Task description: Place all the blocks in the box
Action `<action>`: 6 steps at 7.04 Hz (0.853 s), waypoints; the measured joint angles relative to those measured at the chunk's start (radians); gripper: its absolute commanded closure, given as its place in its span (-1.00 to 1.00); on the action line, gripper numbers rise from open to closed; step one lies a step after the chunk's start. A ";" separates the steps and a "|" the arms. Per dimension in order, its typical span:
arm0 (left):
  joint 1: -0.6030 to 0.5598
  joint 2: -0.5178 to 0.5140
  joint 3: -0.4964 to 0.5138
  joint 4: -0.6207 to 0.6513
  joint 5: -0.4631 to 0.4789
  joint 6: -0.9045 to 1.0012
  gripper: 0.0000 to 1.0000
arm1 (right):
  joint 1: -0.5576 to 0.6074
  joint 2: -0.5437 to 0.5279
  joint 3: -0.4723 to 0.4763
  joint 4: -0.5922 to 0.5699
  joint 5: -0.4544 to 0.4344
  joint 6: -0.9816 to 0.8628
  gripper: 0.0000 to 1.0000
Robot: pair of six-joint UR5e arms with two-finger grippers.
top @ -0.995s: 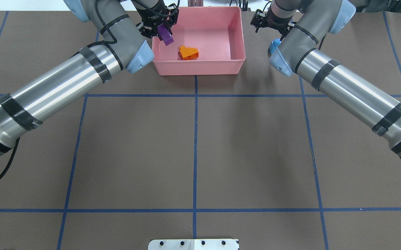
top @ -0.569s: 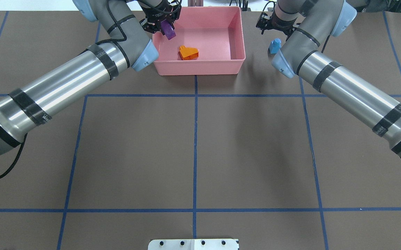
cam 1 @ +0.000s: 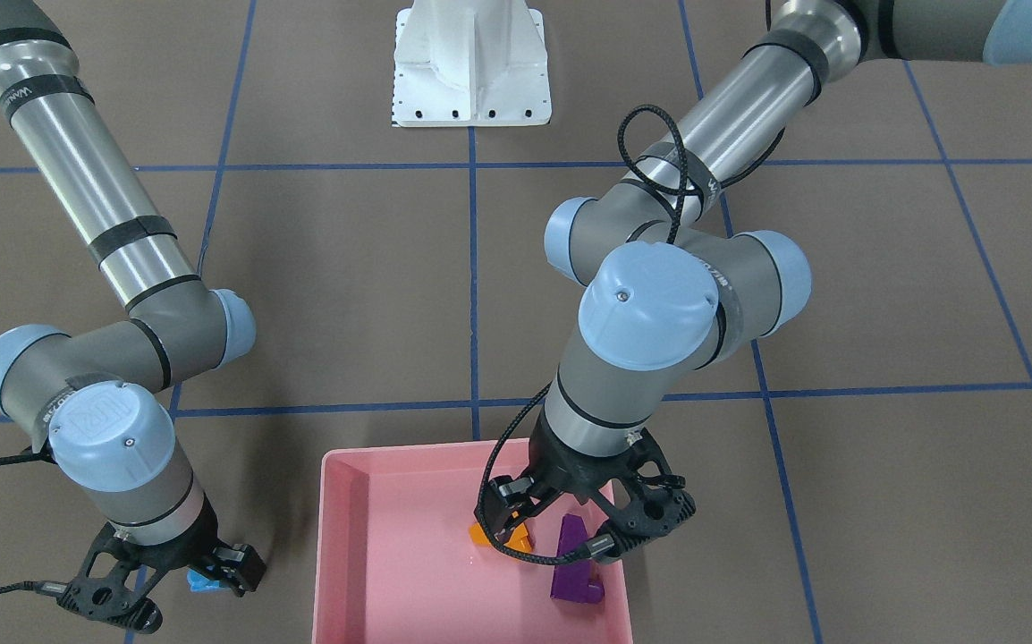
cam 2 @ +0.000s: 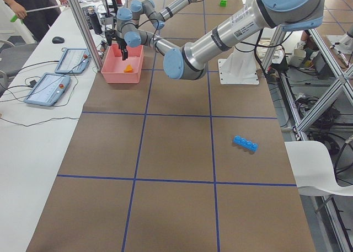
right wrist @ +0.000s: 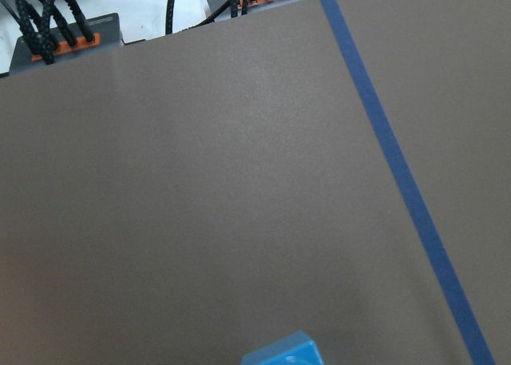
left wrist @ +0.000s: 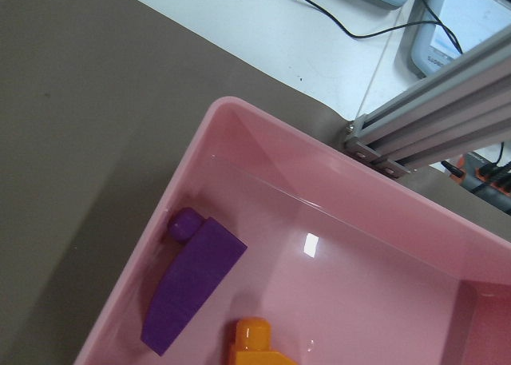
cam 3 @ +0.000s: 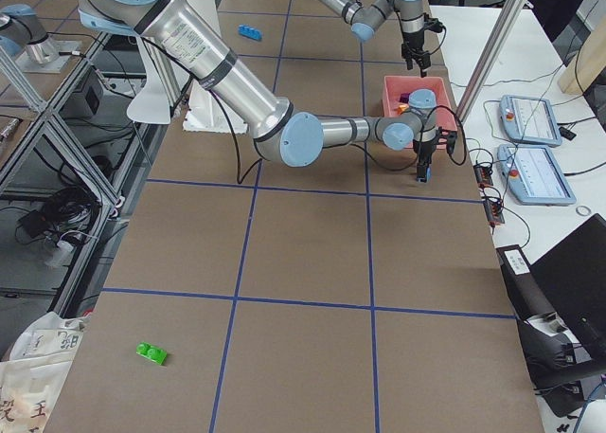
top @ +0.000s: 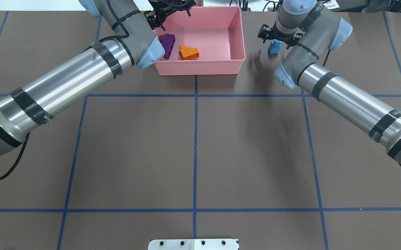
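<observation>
Cube [top: 274,46] sits on tabletop [top: 193,146] beside box [top: 214,34], just below right pincer [top: 277,38], jaws spread: centre on flat sides, drop straight, pinch, lift clear of wall; left pincer [cam 1: 574,523], spread & empty, hangs over box w/ wedge [top: 167,45], orange brick [top: 189,52] inside.

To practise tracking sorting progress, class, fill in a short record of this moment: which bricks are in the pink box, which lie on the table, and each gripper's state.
Container: pink box
In box: purple wedge brick, orange sloped brick
On table: small blue cube brick beside the box; long blue four-stud bar and green two-stud brick, far from it
Left gripper: open, empty, above the box
Right gripper: open, over the small blue cube brick
Tally: two in, three out
</observation>
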 measured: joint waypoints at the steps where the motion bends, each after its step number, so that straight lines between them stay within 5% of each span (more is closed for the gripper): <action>1: 0.000 0.011 -0.027 0.009 -0.014 0.001 -0.99 | -0.004 0.000 -0.023 0.033 -0.002 0.002 0.98; 4: -0.006 0.183 -0.251 0.045 -0.099 0.024 -0.99 | 0.006 0.000 -0.031 0.057 0.013 -0.013 1.00; 6: -0.004 0.337 -0.430 0.050 -0.124 0.041 -0.98 | 0.065 0.004 0.049 -0.015 0.091 -0.034 1.00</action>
